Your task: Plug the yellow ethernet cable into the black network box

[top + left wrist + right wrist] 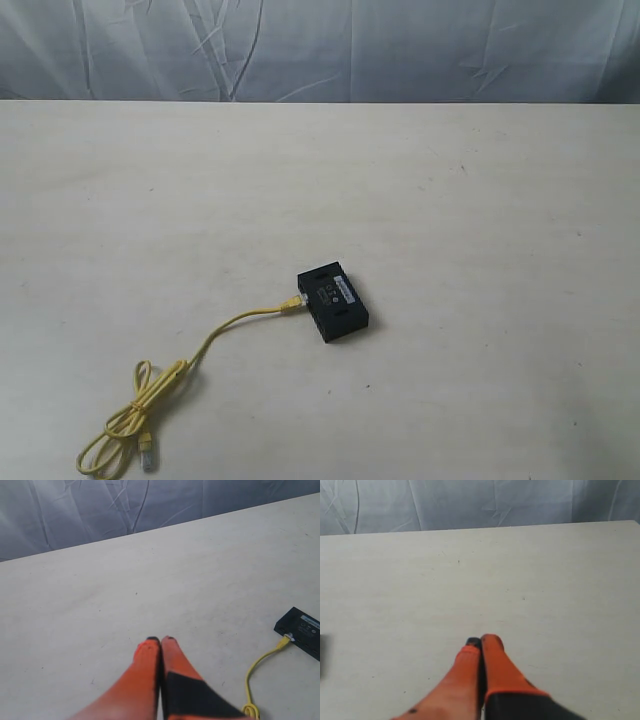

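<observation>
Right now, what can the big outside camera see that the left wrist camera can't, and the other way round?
Only the exterior view shows the whole loose coil of the yellow ethernet cable and its free plug lying on the table. Only the left wrist view shows the left gripper, its orange fingers pressed together. Both show the black network box with the cable's other plug at its side.
</observation>
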`<state>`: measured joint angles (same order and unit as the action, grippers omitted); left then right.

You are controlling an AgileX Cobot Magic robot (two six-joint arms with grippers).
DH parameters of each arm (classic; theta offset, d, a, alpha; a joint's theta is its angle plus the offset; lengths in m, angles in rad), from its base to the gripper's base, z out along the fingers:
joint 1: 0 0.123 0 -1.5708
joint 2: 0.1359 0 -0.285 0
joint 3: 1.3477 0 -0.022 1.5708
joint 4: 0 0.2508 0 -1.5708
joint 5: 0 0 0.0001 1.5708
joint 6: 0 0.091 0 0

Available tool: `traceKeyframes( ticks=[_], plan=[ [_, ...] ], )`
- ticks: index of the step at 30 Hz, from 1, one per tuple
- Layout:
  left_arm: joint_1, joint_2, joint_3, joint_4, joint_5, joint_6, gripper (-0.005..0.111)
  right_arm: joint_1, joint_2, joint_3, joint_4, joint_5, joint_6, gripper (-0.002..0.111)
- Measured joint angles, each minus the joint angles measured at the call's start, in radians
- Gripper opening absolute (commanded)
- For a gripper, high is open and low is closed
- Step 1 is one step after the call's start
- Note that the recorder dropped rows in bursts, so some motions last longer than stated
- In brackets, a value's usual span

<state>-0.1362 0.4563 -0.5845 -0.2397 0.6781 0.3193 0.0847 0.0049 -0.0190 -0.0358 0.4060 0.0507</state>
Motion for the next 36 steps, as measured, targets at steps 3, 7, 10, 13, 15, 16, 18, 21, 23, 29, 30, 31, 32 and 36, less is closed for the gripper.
traceKeyframes(
  ticks=[3, 7, 10, 13, 15, 16, 18, 21, 23, 29, 30, 31, 32, 36],
  plan=[
    [0.000, 0.000, 0.000, 0.000, 0.000, 0.000, 0.000, 0.000, 0.000, 0.011, 0.000, -0.008, 0.000, -0.001],
    [0.000, 0.000, 0.000, 0.000, 0.000, 0.000, 0.000, 0.000, 0.000, 0.011, 0.000, -0.011, 0.000, -0.001],
    [0.000, 0.000, 0.000, 0.000, 0.000, 0.000, 0.000, 0.000, 0.000, 0.011, 0.000, -0.016, 0.000, -0.001],
    [0.000, 0.000, 0.000, 0.000, 0.000, 0.000, 0.000, 0.000, 0.000, 0.011, 0.000, -0.018, 0.000, -0.001],
    [0.000, 0.000, 0.000, 0.000, 0.000, 0.000, 0.000, 0.000, 0.000, 0.011, 0.000, -0.019, 0.000, -0.001],
    [0.000, 0.000, 0.000, 0.000, 0.000, 0.000, 0.000, 0.000, 0.000, 0.011, 0.000, -0.021, 0.000, -0.001],
    [0.000, 0.000, 0.000, 0.000, 0.000, 0.000, 0.000, 0.000, 0.000, 0.011, 0.000, -0.021, 0.000, -0.001],
    [0.000, 0.000, 0.000, 0.006, 0.000, 0.006, 0.000, 0.000, 0.000, 0.011, 0.000, -0.021, 0.000, -0.001],
    [0.000, -0.006, 0.002, 0.017, -0.002, 0.014, 0.000, 0.000, 0.000, 0.011, 0.000, -0.021, 0.000, -0.001],
    [0.046, -0.162, 0.122, 0.028, -0.112, 0.020, 0.000, 0.000, 0.000, 0.011, 0.000, -0.021, 0.000, -0.001],
    [0.063, -0.217, 0.192, 0.030, -0.166, 0.021, 0.000, 0.000, 0.000, 0.011, 0.000, -0.021, 0.000, -0.001],
    [0.068, -0.238, 0.222, 0.033, -0.195, 0.021, 0.000, 0.000, 0.000, 0.011, 0.002, -0.021, 0.000, -0.001],
    [0.077, -0.287, 0.297, 0.043, -0.249, 0.021, 0.000, 0.000, 0.000, 0.011, 0.002, -0.023, 0.002, -0.001],
    [0.086, -0.393, 0.482, 0.057, -0.338, 0.021, 0.000, 0.000, 0.000, 0.011, 0.011, -0.023, 0.000, -0.001]
  ],
)
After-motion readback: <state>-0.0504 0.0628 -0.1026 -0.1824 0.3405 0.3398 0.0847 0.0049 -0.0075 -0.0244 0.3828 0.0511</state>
